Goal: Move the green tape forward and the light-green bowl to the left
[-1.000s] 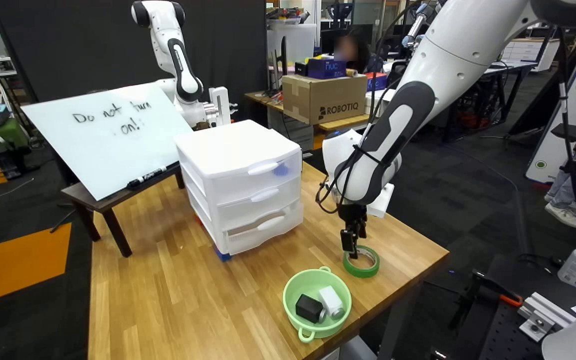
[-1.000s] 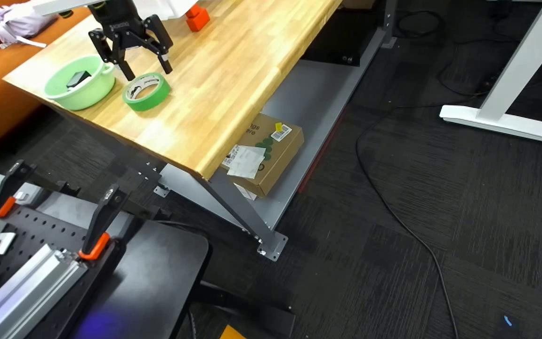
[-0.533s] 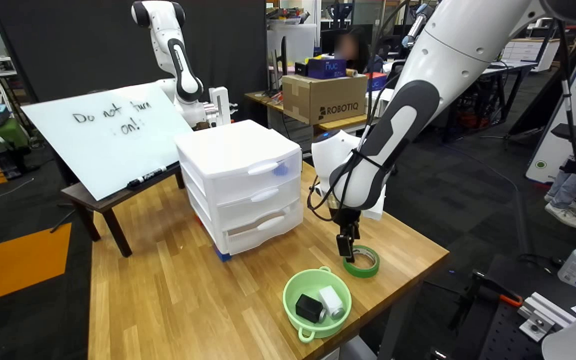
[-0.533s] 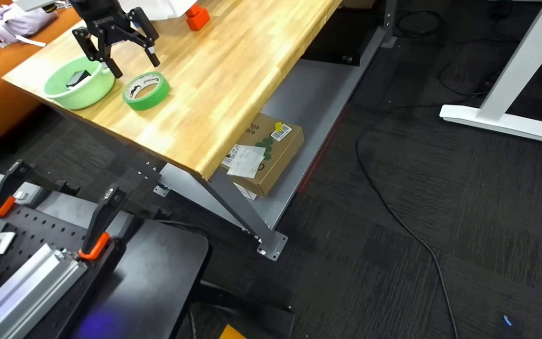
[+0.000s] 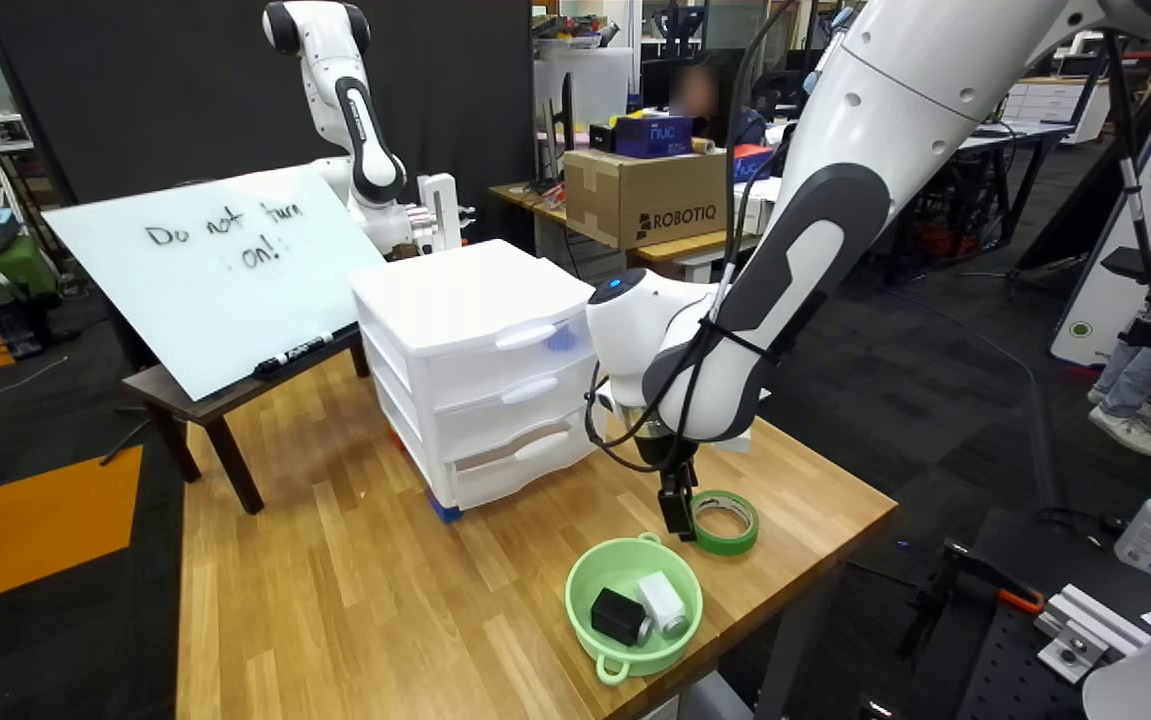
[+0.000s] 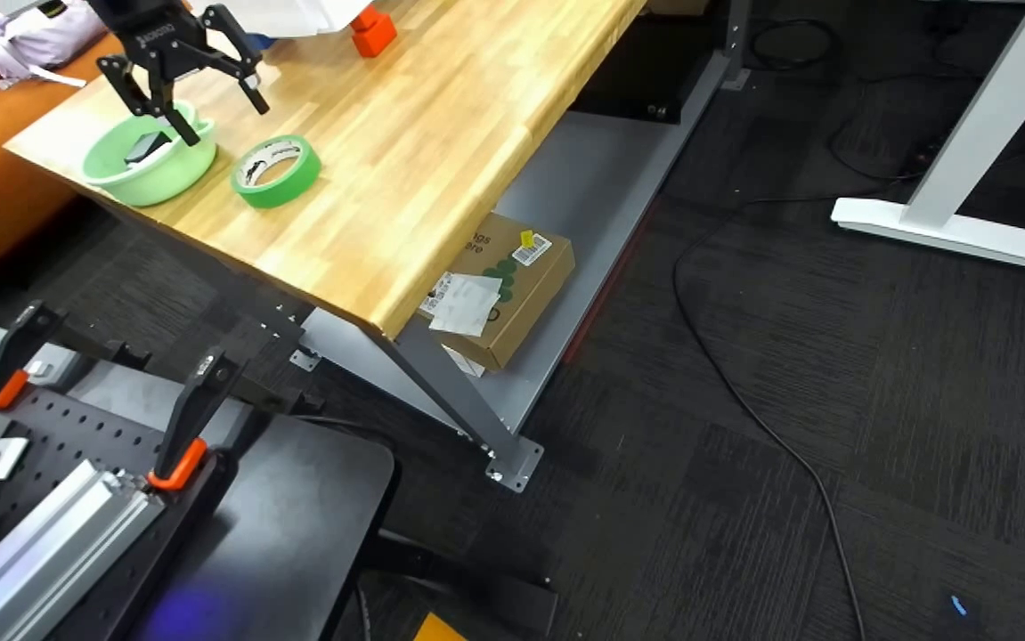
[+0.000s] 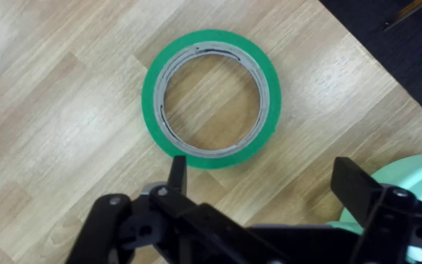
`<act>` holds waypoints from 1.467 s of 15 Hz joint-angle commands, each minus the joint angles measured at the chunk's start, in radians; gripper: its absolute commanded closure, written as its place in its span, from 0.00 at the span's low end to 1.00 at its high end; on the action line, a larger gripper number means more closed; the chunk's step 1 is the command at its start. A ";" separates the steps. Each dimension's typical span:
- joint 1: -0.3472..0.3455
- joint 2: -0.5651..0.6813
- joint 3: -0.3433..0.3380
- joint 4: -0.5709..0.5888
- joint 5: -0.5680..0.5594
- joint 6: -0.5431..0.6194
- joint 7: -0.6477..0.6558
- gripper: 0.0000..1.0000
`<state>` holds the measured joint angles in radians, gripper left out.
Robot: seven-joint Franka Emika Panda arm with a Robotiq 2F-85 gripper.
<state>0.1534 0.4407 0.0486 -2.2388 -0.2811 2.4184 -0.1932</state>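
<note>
Robot arm (image 5: pixel 815 245) and jaws have shifted toward the light-green bowl (image 5: pixel 605 572) over the last second; bowl and green tape (image 7: pixel 275 99) have stayed put; both rest on the wooden surface (image 5: pixel 335 580), the tape near the bowl but apart from it; the jaws hang near the bowl, parted wide; seen from the wrist, one side of them overlaps the bowl's rim and the other the tape's edge, and I cannot tell whether either touches; a black object (image 5: pixel 619 616) and a white object (image 5: pixel 661 598) lie inside the bowl; in an exterior view, the white drawer unit (image 5: pixel 475 380) stands beyond the bowl.
</note>
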 commanded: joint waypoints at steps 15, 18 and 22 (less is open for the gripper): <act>0.015 -0.041 0.067 0.001 -0.067 -0.007 -0.110 0.00; 0.015 -0.039 0.070 0.001 -0.067 -0.007 -0.109 0.00; 0.014 -0.039 0.070 0.001 -0.067 -0.007 -0.109 0.00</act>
<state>0.1770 0.4012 0.1089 -2.2390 -0.3433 2.4144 -0.3055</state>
